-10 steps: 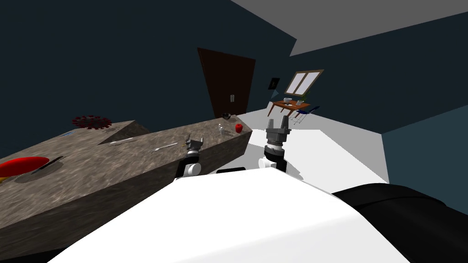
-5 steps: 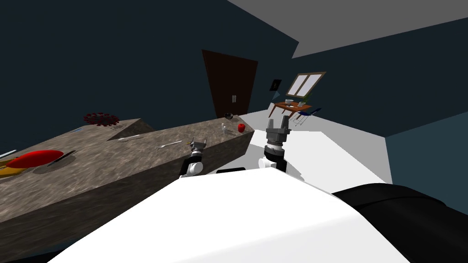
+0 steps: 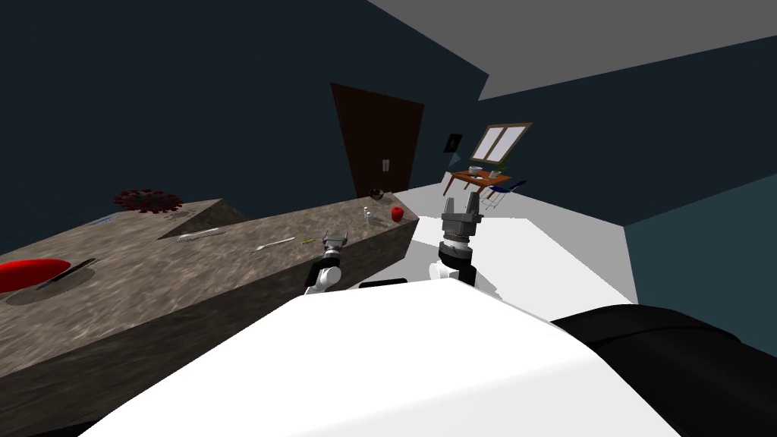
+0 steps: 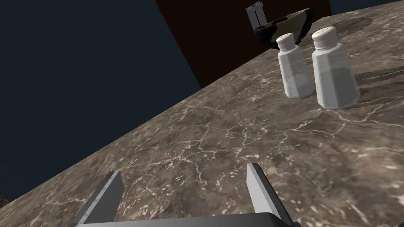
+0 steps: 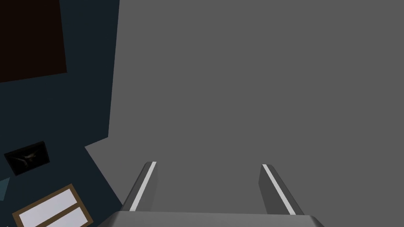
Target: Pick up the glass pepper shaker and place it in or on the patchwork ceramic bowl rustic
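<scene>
Two clear shakers with white caps stand side by side near the far end of the brown marbled counter (image 4: 197, 149). The one holding darker grey grains, the pepper shaker (image 4: 334, 75), is beside the paler one (image 4: 294, 73); in the head view the pair (image 3: 367, 215) is tiny. Just behind them sits a dark bowl with beige patches (image 4: 285, 26) (image 3: 375, 193). My left gripper (image 4: 184, 171) (image 3: 334, 241) hovers low over the counter, open and holding nothing, well short of the shakers. Off the counter's end my right gripper (image 3: 460, 203) (image 5: 207, 165) is raised and open.
A red round object (image 3: 397, 214) stands at the counter's end corner beside the shakers. A fork (image 3: 273, 243), more cutlery (image 3: 199, 235), a red plate (image 3: 26, 273) and a dark red mat (image 3: 148, 201) lie farther left. A dark door (image 3: 379, 144) is behind the counter.
My left gripper has edged along the counter toward the shakers and levelled out. The head view swayed a little. The right arm has stayed put.
</scene>
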